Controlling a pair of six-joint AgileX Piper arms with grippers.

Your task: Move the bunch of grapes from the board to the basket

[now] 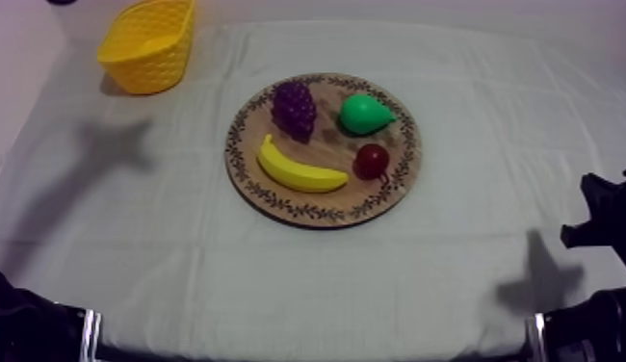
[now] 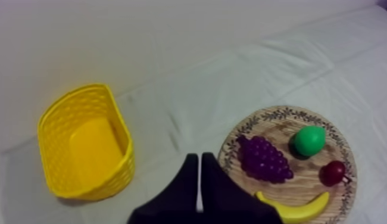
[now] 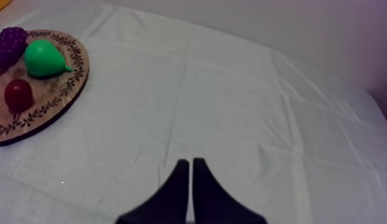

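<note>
Bunch of grapes (image 1: 294,108) lies on the far-left part of the round wooden board (image 1: 322,144) at the middle of the bench (image 1: 452,279), with neither arm touching it. Sharing the board with it are a green pear (image 1: 363,114) just to its right, a banana (image 1: 298,171) along the near-left rim and a small red fruit (image 1: 372,160) on the near-right side. The yellow basket (image 1: 148,43) stands upright at the bench's far-left corner, well apart from the board.

The left claw (image 2: 199,158) hangs above the grey-white cloth, pointed at the gap between basket and board. Its fingers are pressed together in a narrow wedge, gripping nothing. The right claw (image 3: 190,162) is likewise closed on itself and holds nothing, over bare cloth to the right of the board and well away from the fruit. Seen from above, both arms sit low at the near side of the bench, the left arm (image 1: 28,323) at the near-left corner and the right arm (image 1: 601,221) at the right edge.
</note>
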